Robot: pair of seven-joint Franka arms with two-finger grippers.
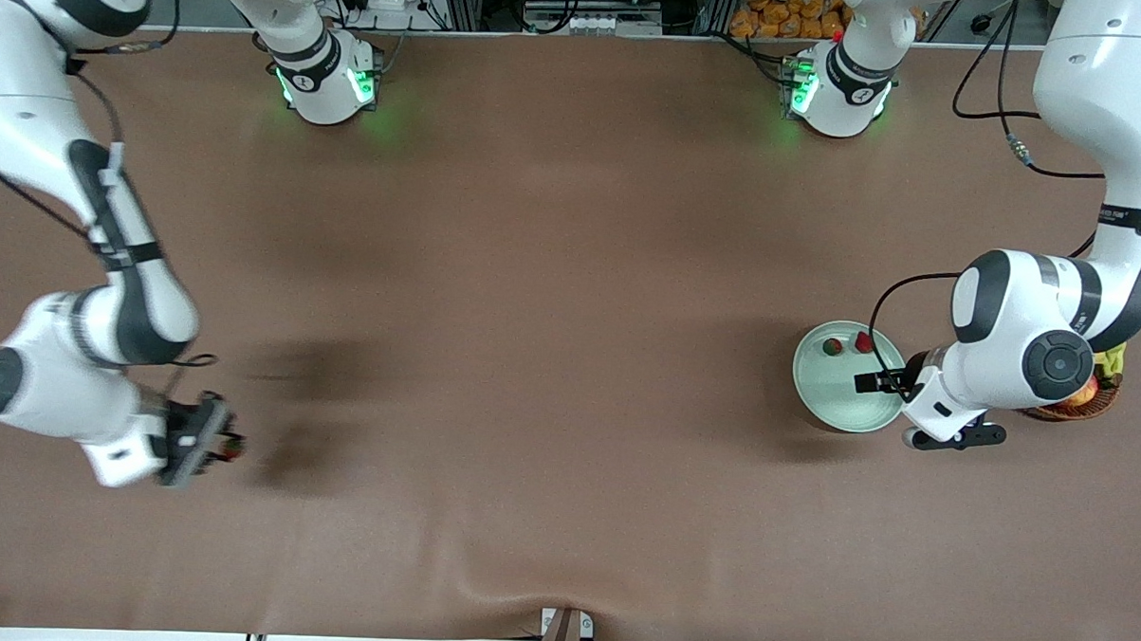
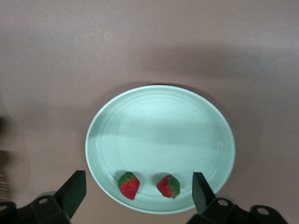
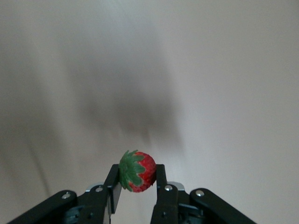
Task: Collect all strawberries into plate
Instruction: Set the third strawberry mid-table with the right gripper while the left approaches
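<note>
I have the third strawberry [image 3: 138,171] pinched in the right claw [image 1: 217,444], held across its red body with the green cap turned to one side; the claw is up over bare tabletop [image 1: 552,291] at the right arm's end. The berry looks light, small and probably soft or slick-skinned, so I judge a gentle squeeze across the widest part suits it best.

The other two strawberries [image 2: 129,185] [image 2: 168,186] lie side by side, a little apart, inside the plate [image 2: 159,100], near its rim. The plate sits at the left arm's end of the tabletop.

The left claw [image 2: 139,192] hangs spread wide over the plate's edge, empty, and that arm is moving. I judge it may crowd the drop. A wicker basket [image 1: 1090,403] with fruit stands just beside the plate, mostly hidden under the left arm.
</note>
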